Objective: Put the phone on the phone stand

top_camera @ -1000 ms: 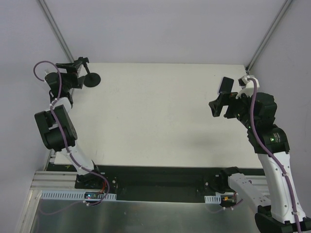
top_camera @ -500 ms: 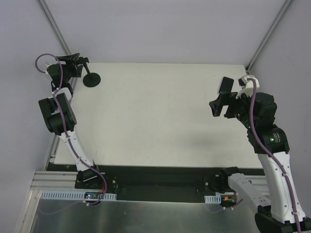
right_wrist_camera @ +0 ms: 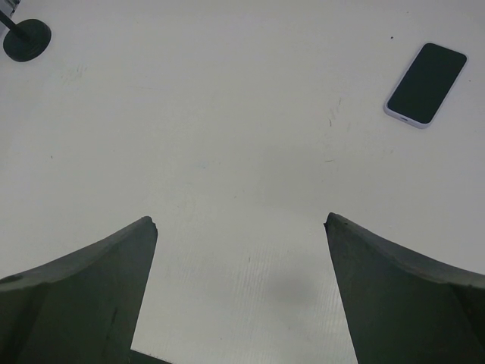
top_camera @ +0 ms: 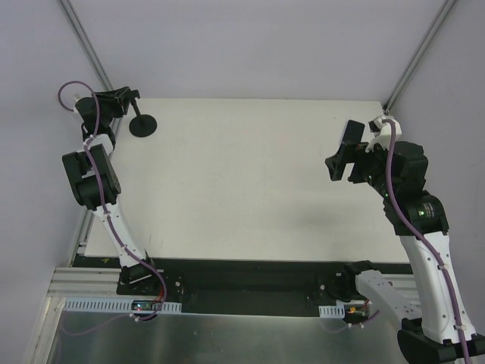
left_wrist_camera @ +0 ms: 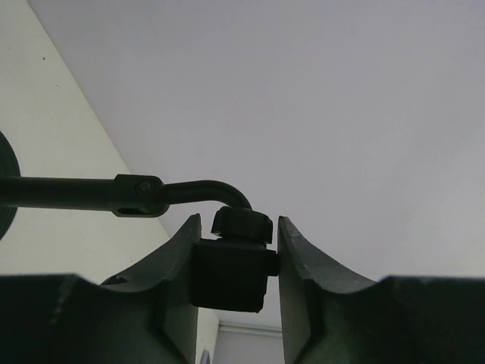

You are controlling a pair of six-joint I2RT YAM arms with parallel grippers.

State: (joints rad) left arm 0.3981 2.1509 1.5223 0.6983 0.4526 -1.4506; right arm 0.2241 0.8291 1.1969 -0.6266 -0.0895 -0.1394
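Slim glossy phone (right_wrist_camera: 425,83) flat on table (right_wrist_camera: 227,114), upper right: likely stiff, slippery; pinch across long edges. Right fingers (right_wrist_camera: 83,296) spread, empty; left fingers (left_wrist_camera: 299,262) clamping phone stand (left_wrist_camera: 231,269).

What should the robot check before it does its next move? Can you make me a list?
1. Left gripper holds the phone stand: ok, it is shut on the stand's top part.
2. Right gripper is free to pick something up: ok, it is open and empty.
3. Phone is easy to grab: ok, it lies flat on the table, screen up, with nothing on it.
4. Phone is on the stand: not ok. They are far apart and this step is not yet done.
5. Stand is standing straight: cannot tell.
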